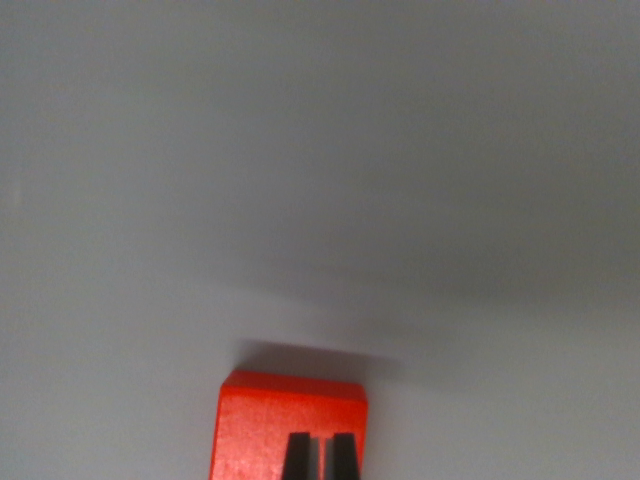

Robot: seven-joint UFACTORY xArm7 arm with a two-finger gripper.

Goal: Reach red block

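Red block [270, 420]: a bright red, flat-topped piece with rounded upper corners, lying flat at the bottom centre of the wrist view. Its lower part is cut off by the frame edge. A soft shadow borders its far side.

Red block [270, 425]: smooth, slightly glossy, plastic-looking.
Desk [320, 180]: plain grey, matt, smooth.
Tool [320, 458] fingertips [297, 458]: black, matt; material unclear.
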